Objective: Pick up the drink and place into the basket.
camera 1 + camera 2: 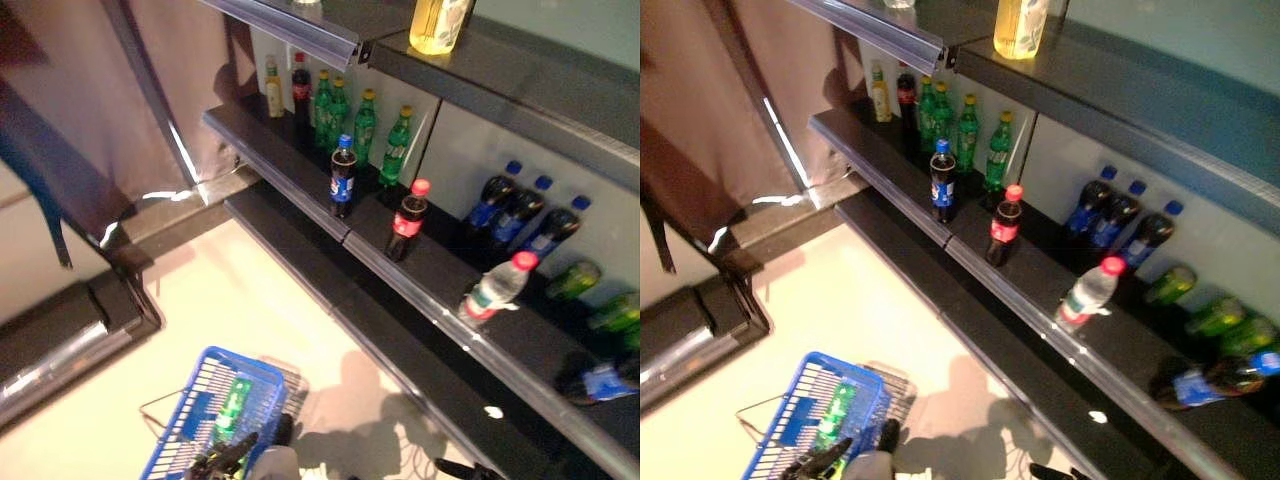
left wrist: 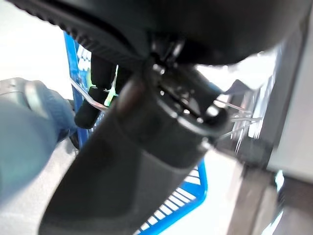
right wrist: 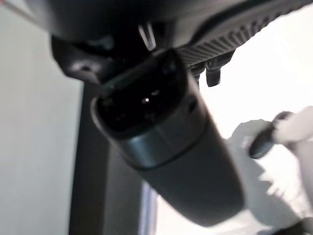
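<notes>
Green bottle point(image 1: 232, 403) already lay inside the blue basket point(image 1: 262, 372), left hand point(image 1: 222, 460) curled round the basket's wire handle point(image 2: 88, 97), right hand's fingers were spread wide, so the placing looked done unless more shelf point(image 1: 440, 270) drinks were wanted.

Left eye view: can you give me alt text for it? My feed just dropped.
A blue basket sits on the pale floor, holding a green bottle, with the left hand at its near edge. Beside it, dark shelves carry upright cola and green bottles; a clear red-capped bottle leans.
</notes>
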Controlling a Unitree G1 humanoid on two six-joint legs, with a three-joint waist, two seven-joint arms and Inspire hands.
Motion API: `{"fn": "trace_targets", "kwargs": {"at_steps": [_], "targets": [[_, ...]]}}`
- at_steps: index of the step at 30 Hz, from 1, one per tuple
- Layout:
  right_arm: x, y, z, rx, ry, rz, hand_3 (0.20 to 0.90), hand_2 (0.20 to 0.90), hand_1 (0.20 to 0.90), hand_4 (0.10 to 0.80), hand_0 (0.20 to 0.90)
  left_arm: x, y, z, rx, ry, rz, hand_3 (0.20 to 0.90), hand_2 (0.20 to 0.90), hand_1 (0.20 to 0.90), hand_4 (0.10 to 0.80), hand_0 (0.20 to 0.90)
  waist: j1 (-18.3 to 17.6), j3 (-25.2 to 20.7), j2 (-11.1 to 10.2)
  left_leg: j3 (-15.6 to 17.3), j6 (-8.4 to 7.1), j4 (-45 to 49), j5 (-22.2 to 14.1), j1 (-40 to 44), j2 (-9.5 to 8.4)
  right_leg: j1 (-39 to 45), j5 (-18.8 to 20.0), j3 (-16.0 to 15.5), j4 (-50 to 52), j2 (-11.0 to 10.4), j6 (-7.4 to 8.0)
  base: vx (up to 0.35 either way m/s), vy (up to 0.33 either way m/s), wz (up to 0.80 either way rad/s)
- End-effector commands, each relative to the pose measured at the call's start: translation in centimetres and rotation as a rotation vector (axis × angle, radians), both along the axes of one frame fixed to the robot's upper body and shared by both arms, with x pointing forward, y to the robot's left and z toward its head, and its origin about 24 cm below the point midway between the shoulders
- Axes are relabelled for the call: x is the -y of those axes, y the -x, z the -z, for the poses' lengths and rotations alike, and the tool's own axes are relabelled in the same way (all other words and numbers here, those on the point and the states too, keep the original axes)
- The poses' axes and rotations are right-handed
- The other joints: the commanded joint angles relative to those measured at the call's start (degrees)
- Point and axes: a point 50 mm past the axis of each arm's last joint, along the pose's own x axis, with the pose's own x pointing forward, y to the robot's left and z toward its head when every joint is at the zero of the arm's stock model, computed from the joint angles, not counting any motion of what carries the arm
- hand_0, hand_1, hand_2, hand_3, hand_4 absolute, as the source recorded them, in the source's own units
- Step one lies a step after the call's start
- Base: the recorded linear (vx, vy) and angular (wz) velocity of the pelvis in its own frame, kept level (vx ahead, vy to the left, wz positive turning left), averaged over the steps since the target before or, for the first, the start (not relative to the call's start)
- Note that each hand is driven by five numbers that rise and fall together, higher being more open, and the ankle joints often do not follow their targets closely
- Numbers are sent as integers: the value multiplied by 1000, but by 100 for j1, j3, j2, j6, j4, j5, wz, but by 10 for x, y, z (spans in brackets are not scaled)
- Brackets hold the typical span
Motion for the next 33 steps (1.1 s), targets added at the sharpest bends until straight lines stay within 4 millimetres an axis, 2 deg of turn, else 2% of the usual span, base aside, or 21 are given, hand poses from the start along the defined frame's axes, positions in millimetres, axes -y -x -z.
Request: {"fn": "trace_targets", "kwargs": {"at_steps": [1, 2, 4, 6, 7, 8, 11, 13, 14, 15, 16, 17, 18, 19, 21, 22, 24, 27, 29, 31, 33], "targets": [[-6, 0, 0, 37, 9, -73, 900, 900, 900, 800, 900, -42, -16, -24, 173, -154, -8, 200, 300, 300, 100, 300, 192, -196, -97, 393, 103, 572, -686, -1, 110, -1039, 1317, -998, 807, -1045, 613, 255, 375, -33], [-9, -6, 0, 51, 15, -92, 900, 900, 900, 800, 900, -47, -16, -26, 179, -165, -18, 200, 300, 300, 100, 300, 212, -182, -43, 606, 111, 475, -723, 145, 132, -1148, 1249, -1276, 852, -979, 584, 278, 395, -109], [-14, -13, 0, 55, 14, -73, 900, 900, 900, 800, 900, -52, -19, -29, 192, -180, -23, 200, 300, 300, 100, 300, 150, -170, -37, 835, 98, 359, -796, 313, 56, -1181, 914, -1590, 460, -410, 311, 176, 223, -138], [-12, -14, -1, 67, 17, -84, 900, 900, 900, 800, 900, -53, -20, -30, 197, -183, -55, 200, 300, 300, 100, 300, 132, -194, -82, 969, 87, 373, -842, 382, -49, -1093, 872, -1684, 63, -199, 152, 90, 100, -47], [-12, -14, -1, 70, 17, -86, 900, 900, 900, 800, 900, -53, -20, -30, 198, -182, -58, 200, 300, 300, 100, 300, 129, -196, -91, 978, 89, 383, -850, 386, -68, -1080, 888, -1675, 9, -176, 137, 86, 26, -23], [-10, -15, -2, 83, 16, -89, 900, 900, 900, 800, 900, -52, -19, -29, 198, -185, -60, 200, 300, 300, 100, 300, 120, -217, -174, 1001, 99, 497, -926, 379, -201, -1001, 1007, -1637, -304, -82, 73, 76, -8, -17], [-8, -18, -3, 89, 17, -152, 900, 900, 900, 800, 900, -45, -18, -26, 179, -165, -84, 200, 300, 300, 100, 300, 124, -303, -336, 1007, 94, 1235, -1071, 198, -336, -824, 1141, -1433, -578, -152, -31, 89, -50, -14], [-8, -23, -4, 104, 14, -187, 900, 900, 900, 800, 900, -41, -18, -25, 182, -152, -78, 200, 300, 300, 100, 300, 188, -288, -426, 943, -3, 2040, -843, -147, -374, -734, 1208, -1499, -684, -208, -107, 69, -68, -4], [-8, -28, -6, 120, 10, -220, 900, 900, 900, 800, 900, -38, -17, -24, 187, -147, -73, 200, 300, 300, 100, 300, 250, -248, -455, 790, -68, 2752, -616, -529, -470, -690, 1202, -1476, -672, -192, -173, 88, -52, -2], [-9, -32, -7, 130, 6, -250, 900, 900, 900, 800, 900, -37, -17, -23, 186, -142, -72, 200, 300, 300, 100, 300, 294, -244, -443, 607, -50, 2946, -535, -723, -528, -696, 1187, -1379, -630, -142, -203, 147, 34, -8], [-11, -40, -9, 147, 9, -304, 900, 900, 900, 800, 900, -35, -15, -22, 178, -131, -77, 200, 300, 300, 100, 300, 370, -242, -384, 390, 5, 2623, -502, -772, -460, -690, 1111, -1217, -545, -32, -200, 191, 140, -30], [-12, -47, -11, 158, 11, -331, 900, 900, 900, 800, 900, -35, -13, -21, 174, -127, -73, 200, 300, 300, 100, 300, 424, -240, -333, 228, 21, 1922, -486, -648, -249, -650, 1043, -1062, -524, 43, -152, 201, 175, -62], [-12, -50, -12, 166, 11, -342, 900, 900, 900, 800, 900, -35, -11, -21, 172, -124, -66, 200, 300, 300, 100, 300, 451, -216, -326, 201, 37, 1550, -507, -542, -142, -607, 1010, -981, -518, 53, -126, 223, 216, -88], [-13, -59, -15, 194, 3, -385, 900, 900, 900, 800, 900, -36, -6, -20, 168, -126, -55, 200, 300, 300, 100, 300, 529, -202, -274, -46, -75, 723, -307, -461, 168, -537, 947, -854, -546, 112, -84, 210, 217, -79], [-17, -68, -19, 243, -11, -435, 900, 900, 900, 800, 900, -36, 0, -19, 150, -135, -49, 200, 300, 300, 100, 300, 601, -156, -266, -259, -252, 544, 62, -476, 489, -442, 859, -771, -513, 97, -42, 158, 223, -58], [-20, -73, -21, 269, -13, -459, 900, 900, 900, 800, 900, -35, -1, -19, 139, -141, -47, 200, 300, 300, 100, 300, 559, -191, -293, -155, -217, 458, -154, -341, 468, -453, 841, -796, -496, -25, 27, 69, 215, -39], [-22, -83, -29, 339, 6, -471, 900, 900, 900, 800, 900, -36, -5, -20, 120, -155, -22, 200, 300, 300, 100, 300, 467, -231, -272, -55, -260, 313, -308, -141, 455, -547, 852, -918, -415, -210, 148, 48, 241, -20], [-39, -104, -50, 493, 7, -562, 900, 900, 900, 800, 900, -46, -12, -25, 131, -171, -40, 200, 300, 300, 100, 300, 315, -220, -230, 40, -306, 137, -425, 152, 407, -695, 999, -1071, -408, -487, 337, 33, 217, -16], [-49, -109, -60, 558, 1, -625, 900, 900, 900, 800, 900, -51, -12, -28, 141, -181, -60, 200, 300, 300, 100, 300, 269, -210, -235, 97, -302, 136, -468, 195, 385, -747, 1064, -1120, -425, -587, 406, -6, 121, -41], [-69, -122, -87, 719, -14, -832, 900, 900, 900, 800, 900, -66, -14, -35, 162, -209, -101, 200, 300, 300, 100, 300, 306, -151, -294, 295, -319, 203, -564, 255, 402, -861, 1228, -1460, -445, -881, 595, -69, 59, -36], [-83, -133, -107, 834, -38, -938, 900, 900, 900, 800, 900, -70, -13, -38, 179, -218, -129, 200, 300, 300, 100, 300, 424, -108, -342, 475, -357, 245, -587, 279, 491, -867, 1355, -1736, -498, -1095, 725, -89, -37, -64]]}}
